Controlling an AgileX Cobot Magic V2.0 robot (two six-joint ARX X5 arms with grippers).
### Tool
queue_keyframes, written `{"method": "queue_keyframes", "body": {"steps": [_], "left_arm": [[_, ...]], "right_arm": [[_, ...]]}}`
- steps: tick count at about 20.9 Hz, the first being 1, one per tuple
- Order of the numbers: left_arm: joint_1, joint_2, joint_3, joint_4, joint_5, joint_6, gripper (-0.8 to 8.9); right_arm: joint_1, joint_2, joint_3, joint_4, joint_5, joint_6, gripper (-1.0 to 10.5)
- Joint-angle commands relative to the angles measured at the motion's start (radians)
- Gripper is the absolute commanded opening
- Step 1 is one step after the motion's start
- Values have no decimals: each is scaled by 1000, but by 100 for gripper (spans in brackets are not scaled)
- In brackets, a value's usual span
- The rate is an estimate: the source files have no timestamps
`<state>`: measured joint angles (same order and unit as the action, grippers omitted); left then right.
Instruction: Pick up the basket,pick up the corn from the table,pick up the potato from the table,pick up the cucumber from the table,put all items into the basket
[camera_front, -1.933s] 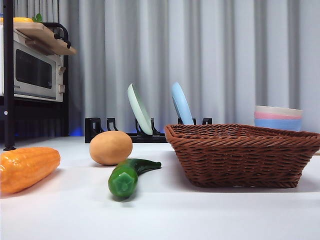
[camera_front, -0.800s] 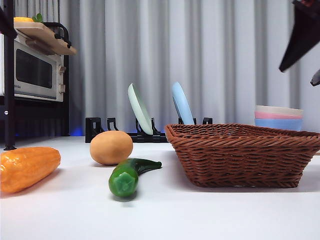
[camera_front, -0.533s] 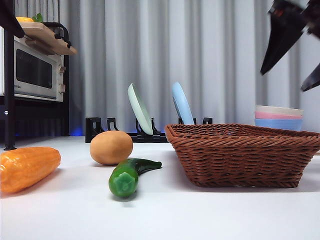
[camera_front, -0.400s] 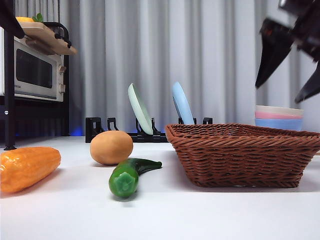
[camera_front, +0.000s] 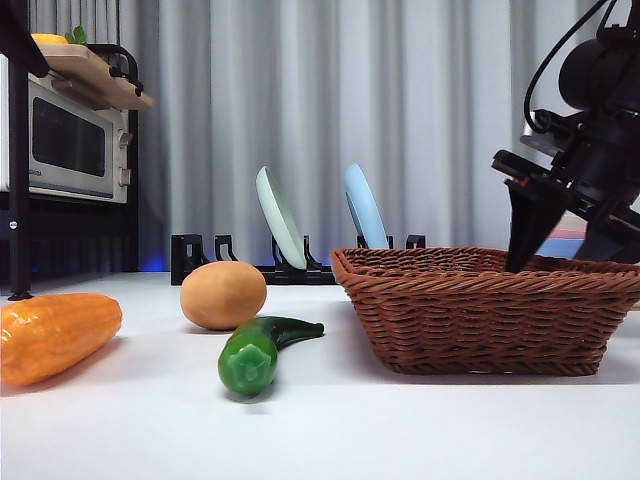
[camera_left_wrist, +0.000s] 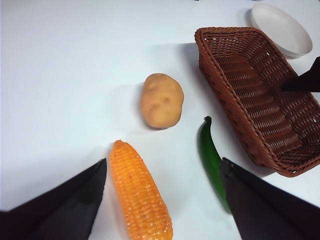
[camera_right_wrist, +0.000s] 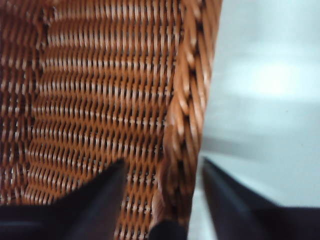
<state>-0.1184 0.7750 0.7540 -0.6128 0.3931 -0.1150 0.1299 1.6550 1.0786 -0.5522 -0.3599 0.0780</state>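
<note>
Basket (camera_front: 480, 310) sits on the table (camera_front: 400, 430), right side of the front view, empty as far as you can see. Right end effector (camera_right_wrist: 162, 172) is down at its far rim: jaws apart, straddling the braided rim (camera_right_wrist: 187, 115), one jaw inside the basket over the woven floor, the other outside over the table. Not clamped; you can't tell from the wrist view if either jaw touches the wicker. In the front view you see that end effector (camera_front: 565, 245) as the big dark shape dipping behind the basket's right end.

Left end effector (camera_left_wrist: 162, 192) hangs above the table, jaws wide apart, holding nothing. Between and beyond its jaws you see the corn (camera_left_wrist: 140, 192), the cucumber (camera_left_wrist: 212, 162) just beside the basket's near wall, and the potato (camera_left_wrist: 161, 100) further off. All three lie on the table, apart from each other and outside the basket.

Beyond the basket: stacked bowls (camera_left_wrist: 280, 27), mostly hidden behind the arm in the front view.
</note>
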Motion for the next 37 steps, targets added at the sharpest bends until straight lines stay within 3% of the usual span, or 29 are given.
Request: {"method": "queue_keyframes", "body": {"steps": [1, 9, 11, 17, 19, 21, 25, 37], "left_arm": [[1, 0, 2, 5, 4, 11, 377], [-11, 119, 64, 22, 5, 16, 383], [-32, 208, 133, 25, 3, 48, 510], [-159, 546, 370, -4, -11, 84, 507], [-216, 647, 430, -6, -81, 99, 508], [-262, 734, 471, 3, -131, 117, 568], [-309, 883, 518, 26, -232, 129, 568], [-312, 1058, 519, 148, -233, 146, 566]], "right_arm": [[0, -1, 4, 13, -2, -7, -16], [-24, -156, 8, 11, -8, 50, -17], [-26, -223, 8, 11, -8, 56, -17], [-26, -393, 8, -10, -8, 64, -17], [-26, -426, 8, -20, -8, 64, -17], [-26, -446, 8, -28, -8, 64, -17], [-26, -452, 8, -39, -8, 64, -16], [-26, -452, 8, -40, -7, 63, -17]]}}
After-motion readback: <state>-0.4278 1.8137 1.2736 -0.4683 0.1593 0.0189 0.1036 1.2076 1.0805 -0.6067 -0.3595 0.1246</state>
